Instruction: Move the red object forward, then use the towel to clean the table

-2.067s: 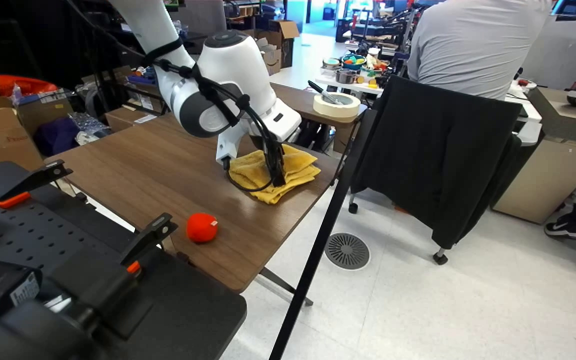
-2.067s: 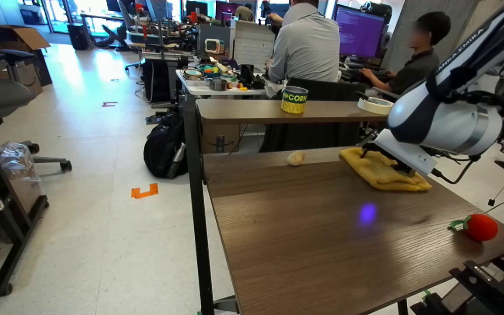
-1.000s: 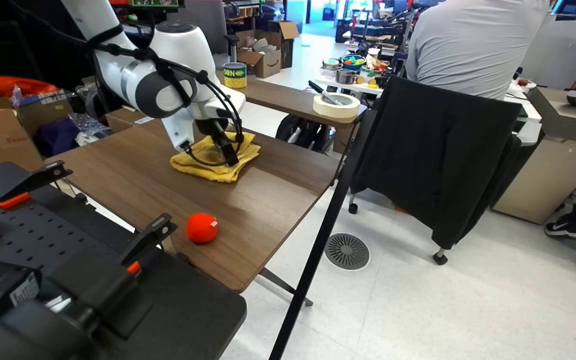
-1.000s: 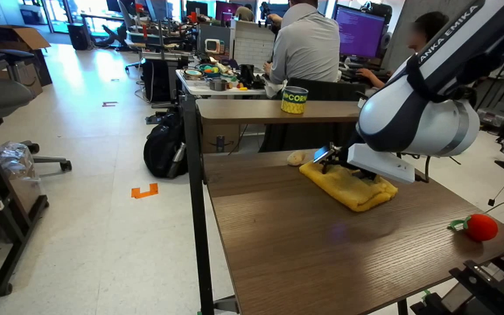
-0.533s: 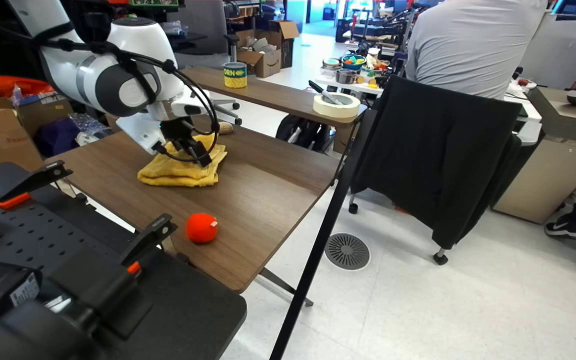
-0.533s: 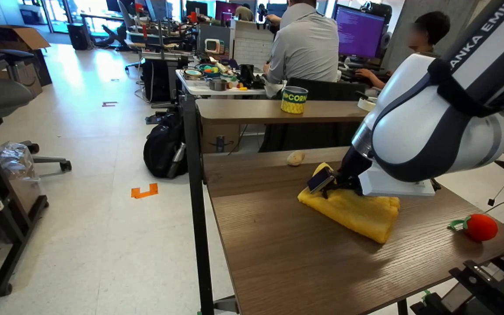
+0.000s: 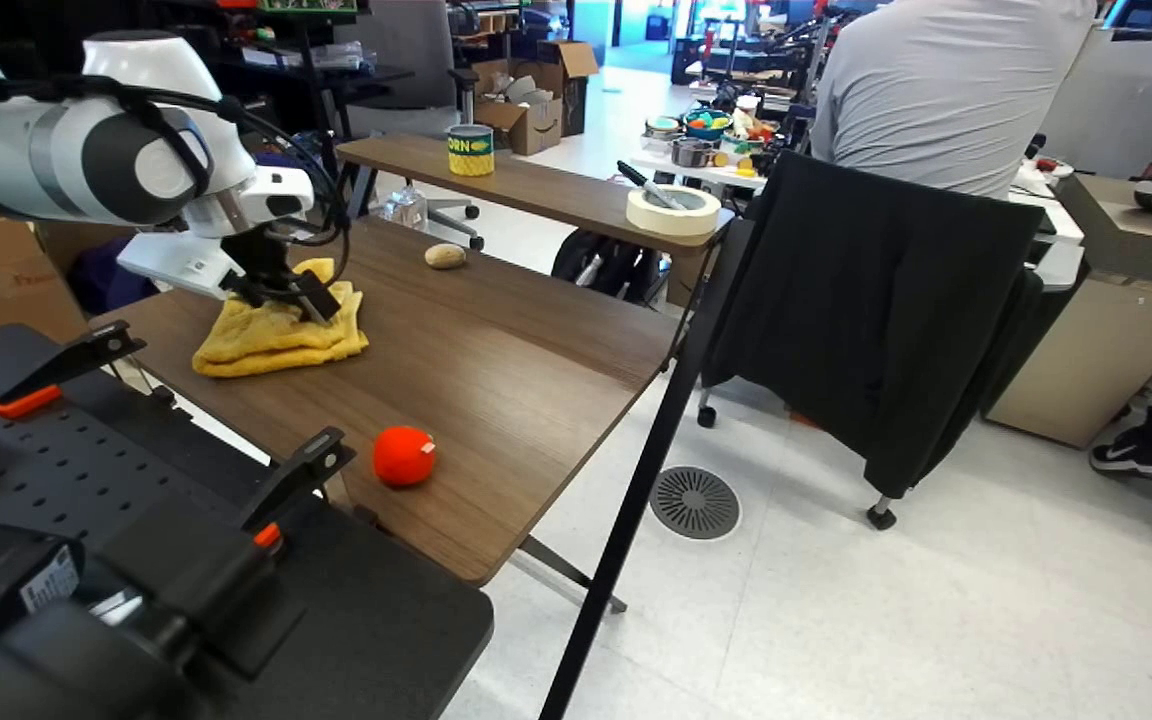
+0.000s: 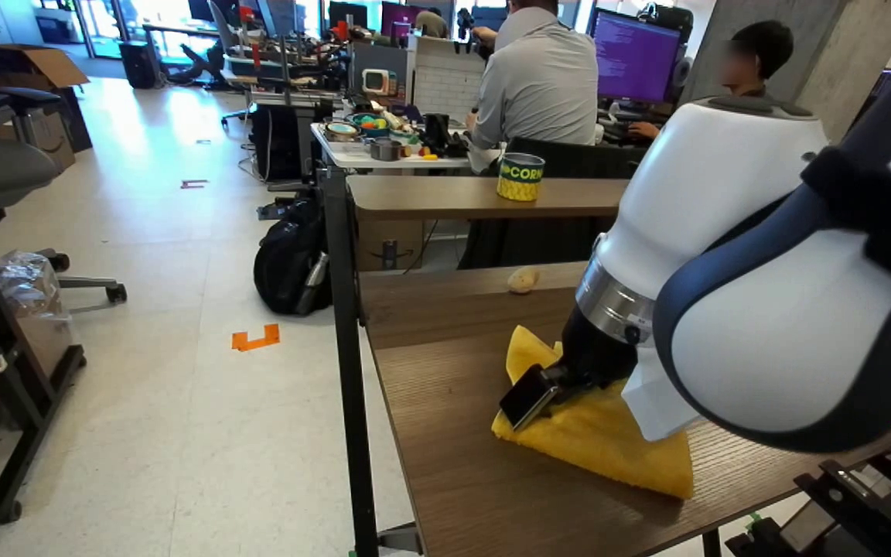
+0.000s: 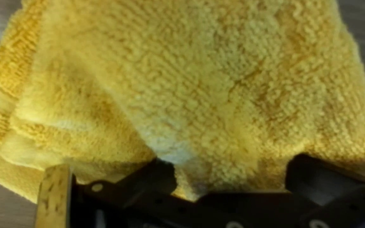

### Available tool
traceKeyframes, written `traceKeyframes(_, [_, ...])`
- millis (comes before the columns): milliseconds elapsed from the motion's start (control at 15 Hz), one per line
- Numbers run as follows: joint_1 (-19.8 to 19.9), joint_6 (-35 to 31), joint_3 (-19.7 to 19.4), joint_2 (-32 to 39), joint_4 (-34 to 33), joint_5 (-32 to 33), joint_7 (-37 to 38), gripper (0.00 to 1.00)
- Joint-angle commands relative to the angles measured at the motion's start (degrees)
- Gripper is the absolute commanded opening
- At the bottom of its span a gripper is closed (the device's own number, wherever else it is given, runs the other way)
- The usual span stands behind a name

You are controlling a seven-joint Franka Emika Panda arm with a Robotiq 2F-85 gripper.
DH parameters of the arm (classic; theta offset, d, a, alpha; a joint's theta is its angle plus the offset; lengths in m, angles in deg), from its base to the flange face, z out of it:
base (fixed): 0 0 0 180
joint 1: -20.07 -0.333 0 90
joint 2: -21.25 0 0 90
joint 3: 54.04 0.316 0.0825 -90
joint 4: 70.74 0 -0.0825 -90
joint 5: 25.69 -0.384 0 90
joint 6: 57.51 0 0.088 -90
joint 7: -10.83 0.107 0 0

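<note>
Under the parted pincer, touching it, lies the yellow towel.

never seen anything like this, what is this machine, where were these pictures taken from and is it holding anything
The white machine is a robot arm; the black gripper at its end serves as its hand. Two pictures look on from different places outside the robot, and the close-up comes from its wrist. On the brown table lie a folded yellow towel, a red ball and a small tan lump I can't name for sure. A corn can stands on a narrow shelf beyond. Nothing looks clearly gripped: the fingers are spread apart and appear to press into the towel, probably so it can be slid about to wipe the table.
</note>
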Motion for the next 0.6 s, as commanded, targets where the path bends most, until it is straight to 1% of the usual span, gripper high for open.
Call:
traceKeyframes(0, [-2.8, 0.4, 0.8, 2.1, 1.6, 2.5, -0.6, 1.00])
traceKeyframes(67, [-3.6, 0.3, -0.1, 2.4, 0.9, 2.4, -0.1, 1.00])
traceKeyframes(133, [-3.8, -1.5, -1.3, 3.5, -0.7, 1.8, 0.7, 1.00])
traceKeyframes(267, [-1.5, -9.2, -1.8, 5.6, -2.9, -0.2, 2.1, 1.00])
traceKeyframes(333, [0.3, -11.0, -1.7, 6.3, -4.0, -1.2, 2.4, 1.00])
traceKeyframes(467, [5.0, -14.4, -0.5, 7.7, -5.9, -3.0, 2.2, 1.00])
traceKeyframes(533, [6.9, -13.3, 0.1, 7.2, -5.9, -3.3, 1.7, 1.00])
